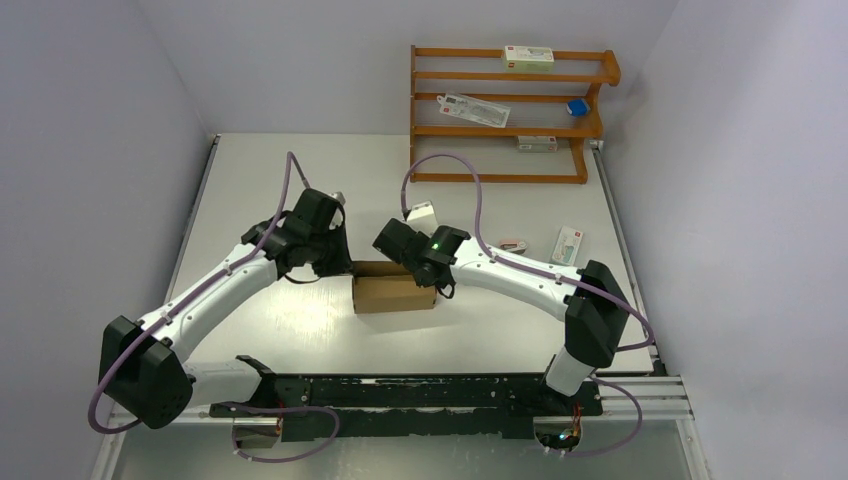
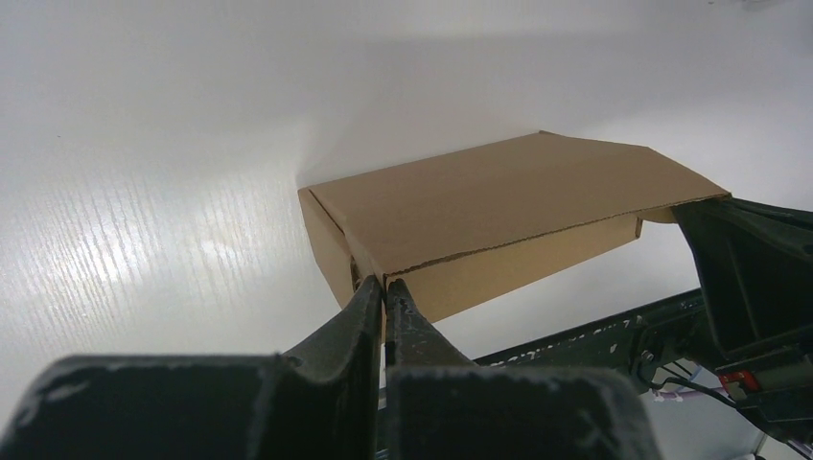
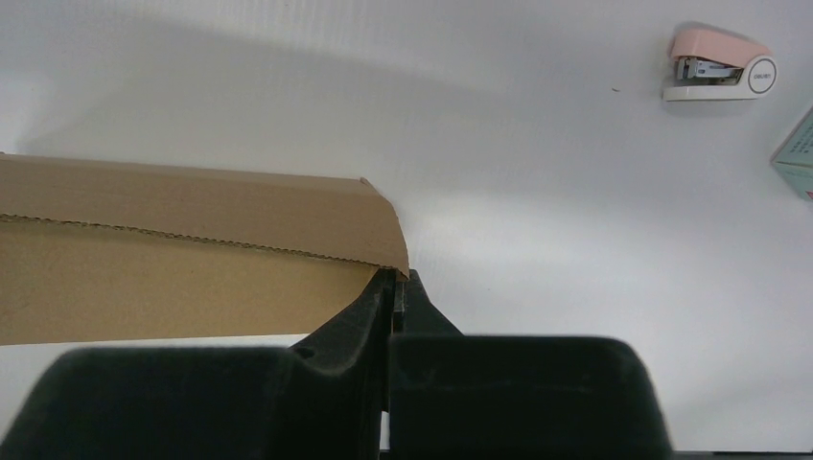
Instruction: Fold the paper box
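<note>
While it is held over the white tabletop (image 1: pixel 270 190), paper box (image 1: pixel 393 290) is a slim brown carton set between both claws. Torn, perforated seam runs along its long top edge.

Left claw (image 2: pixel 385 287): at box's left end, fingers squeezed narrow, tips nipping the cardboard at an end corner.

Right claw (image 3: pixel 395 283): at box's right end, likewise pinched narrow, tips gripping the corner of the top flap.

Both arms reach in from either side of box, forearms angled inward, wrists tipped down over its ends.

Pink stapler (image 3: pixel 719 67) lies well off to box's right. Wooden rack (image 1: pixel 510 110) stands far beyond box.
</note>
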Controlling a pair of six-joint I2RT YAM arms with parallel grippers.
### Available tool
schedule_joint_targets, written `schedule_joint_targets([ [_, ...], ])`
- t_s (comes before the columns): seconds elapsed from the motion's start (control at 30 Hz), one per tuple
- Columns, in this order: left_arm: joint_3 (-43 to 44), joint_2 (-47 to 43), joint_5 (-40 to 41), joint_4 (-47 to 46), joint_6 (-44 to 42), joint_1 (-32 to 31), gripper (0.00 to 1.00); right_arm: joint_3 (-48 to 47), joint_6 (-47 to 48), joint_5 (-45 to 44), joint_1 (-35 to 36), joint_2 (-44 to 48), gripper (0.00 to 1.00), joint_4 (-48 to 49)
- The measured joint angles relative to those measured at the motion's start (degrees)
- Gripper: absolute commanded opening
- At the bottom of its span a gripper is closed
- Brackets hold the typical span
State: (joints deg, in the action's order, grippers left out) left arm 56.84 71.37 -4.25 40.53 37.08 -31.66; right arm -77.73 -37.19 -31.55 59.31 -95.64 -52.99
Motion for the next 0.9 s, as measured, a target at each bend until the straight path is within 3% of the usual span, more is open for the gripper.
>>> schedule_joint_targets([
  [0.9,-2.05,-1.75,1.33,2.21,-4.85,-0.31,0.05,-2.01,4.22,1.05,1.16,-1.14,0.00,-1.60],
])
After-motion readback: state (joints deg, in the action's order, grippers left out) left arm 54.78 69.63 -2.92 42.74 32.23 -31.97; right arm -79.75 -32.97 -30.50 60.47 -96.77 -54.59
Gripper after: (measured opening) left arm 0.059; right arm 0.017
